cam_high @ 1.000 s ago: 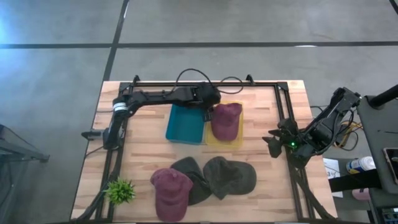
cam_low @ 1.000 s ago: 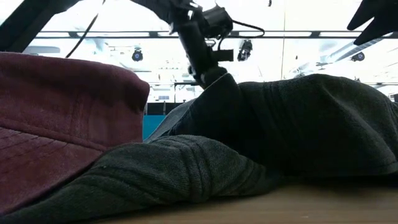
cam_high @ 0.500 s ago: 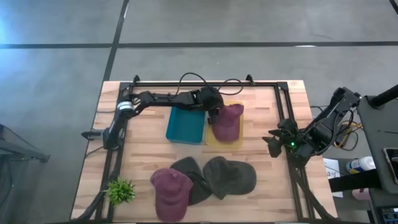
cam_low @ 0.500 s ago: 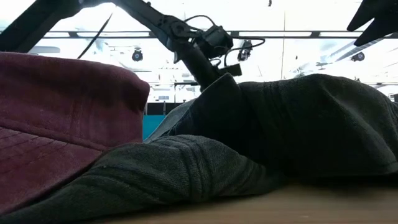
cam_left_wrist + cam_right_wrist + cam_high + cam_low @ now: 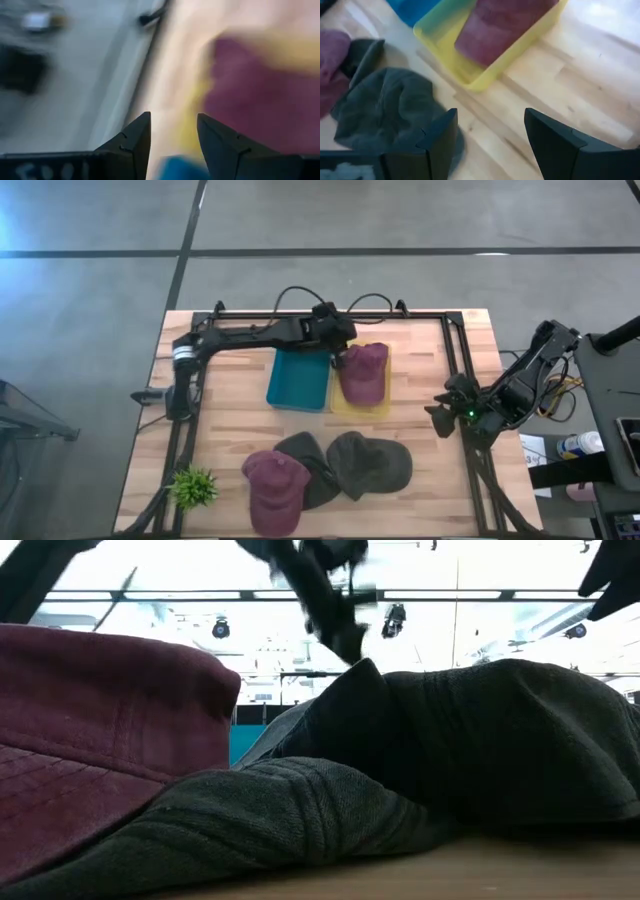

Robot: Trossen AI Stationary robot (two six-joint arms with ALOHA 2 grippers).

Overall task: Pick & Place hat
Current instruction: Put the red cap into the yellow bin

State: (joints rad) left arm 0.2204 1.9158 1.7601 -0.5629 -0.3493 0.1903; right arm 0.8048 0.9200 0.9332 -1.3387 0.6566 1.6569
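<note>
Where the left arm reaches across the far part of the table (image 5: 430,400), the left gripper (image 5: 338,360) is seen just beside the maroon hat (image 5: 363,374) that lies in the yellow tray (image 5: 386,406). In the left wrist view its two fingers (image 5: 134,137) are spread apart with nothing between them, and the maroon hat (image 5: 260,95) is seen just past them, though that picture is blurred. The hat is not held.

The yellow tray is set touching a blue tray (image 5: 298,378), which is seen with nothing in it. Both trays are in the far middle of the table, inside a black frame (image 5: 455,350) that runs round the edges. Bare wood is seen between the trays and the near hats, and more to the right of the yellow tray.

The right gripper (image 5: 438,412) is kept off to the right edge of the table, well apart from the trays. In the right wrist view its fingers (image 5: 442,135) are wide apart and nothing is gripped.

Four hats can be counted: two maroon and two dark grey. One maroon hat is in the yellow tray. The second maroon hat (image 5: 276,488) and the two grey hats (image 5: 345,465) are bunched together at the near edge, with edges lying over one another. One small green plant (image 5: 193,488) is found at the near left corner.
</note>
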